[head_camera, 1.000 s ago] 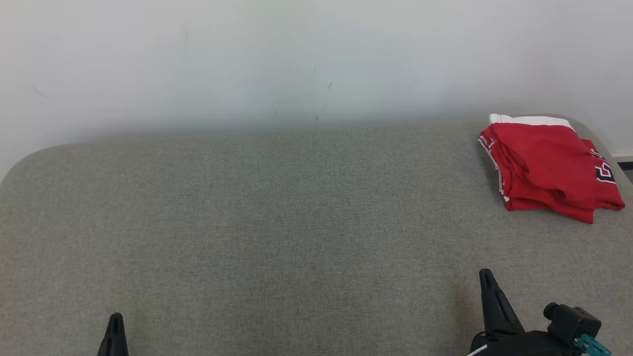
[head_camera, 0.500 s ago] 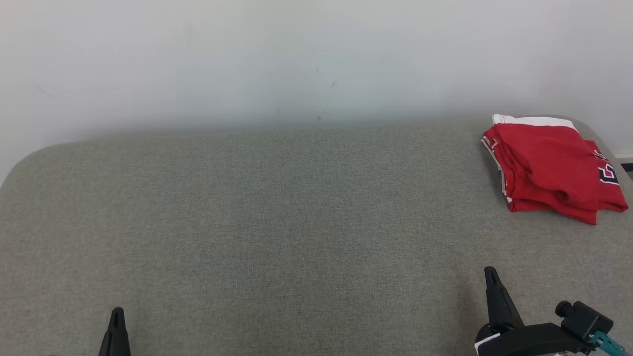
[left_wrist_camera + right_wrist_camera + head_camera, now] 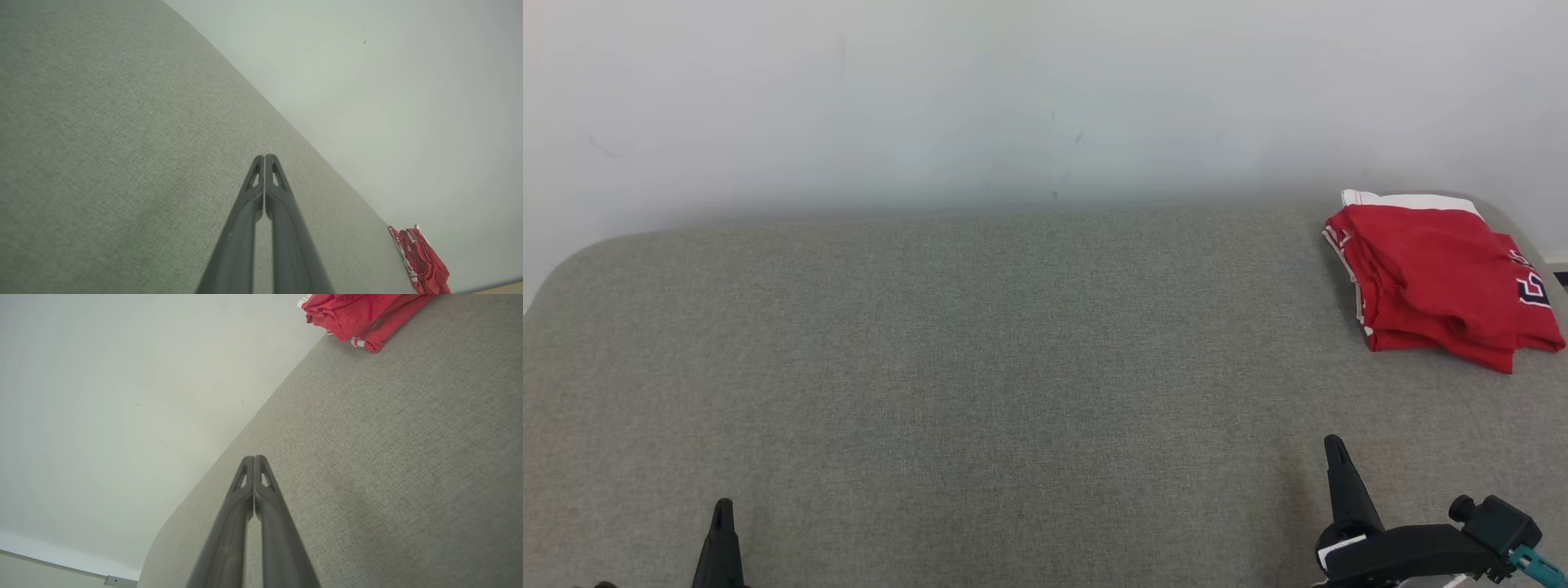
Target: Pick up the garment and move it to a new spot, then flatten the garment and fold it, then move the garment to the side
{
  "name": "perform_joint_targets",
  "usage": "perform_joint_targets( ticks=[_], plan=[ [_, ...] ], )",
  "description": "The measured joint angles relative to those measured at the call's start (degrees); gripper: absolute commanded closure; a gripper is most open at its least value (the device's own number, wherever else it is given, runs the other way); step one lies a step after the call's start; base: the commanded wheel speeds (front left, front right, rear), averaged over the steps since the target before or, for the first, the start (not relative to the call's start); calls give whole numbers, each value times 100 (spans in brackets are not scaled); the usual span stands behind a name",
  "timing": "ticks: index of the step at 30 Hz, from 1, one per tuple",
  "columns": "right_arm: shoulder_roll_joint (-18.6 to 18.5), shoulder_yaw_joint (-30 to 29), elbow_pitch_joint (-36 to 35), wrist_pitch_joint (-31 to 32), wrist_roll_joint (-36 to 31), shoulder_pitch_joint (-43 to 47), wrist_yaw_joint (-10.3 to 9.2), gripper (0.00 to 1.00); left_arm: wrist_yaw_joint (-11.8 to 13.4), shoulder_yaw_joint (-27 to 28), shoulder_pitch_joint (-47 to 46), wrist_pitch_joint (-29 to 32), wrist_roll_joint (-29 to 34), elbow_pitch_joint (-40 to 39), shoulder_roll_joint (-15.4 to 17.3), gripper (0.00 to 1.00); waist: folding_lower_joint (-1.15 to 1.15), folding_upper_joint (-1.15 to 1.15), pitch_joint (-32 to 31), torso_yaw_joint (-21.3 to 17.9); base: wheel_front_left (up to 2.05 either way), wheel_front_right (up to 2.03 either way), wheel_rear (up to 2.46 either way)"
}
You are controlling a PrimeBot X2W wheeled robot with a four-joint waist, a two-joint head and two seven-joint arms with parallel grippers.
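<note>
Garment (image 3: 1437, 282): red, folded into a compact, roughly square bundle. Several layers are stacked, with the edges not quite flush. White trim is noted along the far edge and down the side facing the middle of the surface. A dark, white-outlined marking is seen on the bundle's right part. It is possibly a numeral, but too much is cut off by the fold for it to be read. A soft crease is seen across the top layer.

Position: the garment is laid on the grey fabric surface (image 3: 1013, 367), well ahead of the right gripper (image 3: 1334, 445) and a little to its outer side, near the corner by the pale wall (image 3: 1013, 98). From the left gripper (image 3: 721, 505) it is placed far ahead and far across to the right. It is touched by neither gripper.

Right gripper: the two dark fingers are pressed together at the tips and nothing is held. It is poised low over bare fabric.

Left gripper: the fingers are likewise closed tip to tip and empty, with only grey fabric under them.
</note>
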Motion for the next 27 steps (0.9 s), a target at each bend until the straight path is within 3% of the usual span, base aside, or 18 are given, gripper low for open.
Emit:
perform_joint_targets(
  ticks=[27],
  plan=[
    [83,-160,3,423,1671,-139,0,100,1,8,-267,441,-1711,104,-79,100,0,0,11,74,0,0,0]
  ],
)
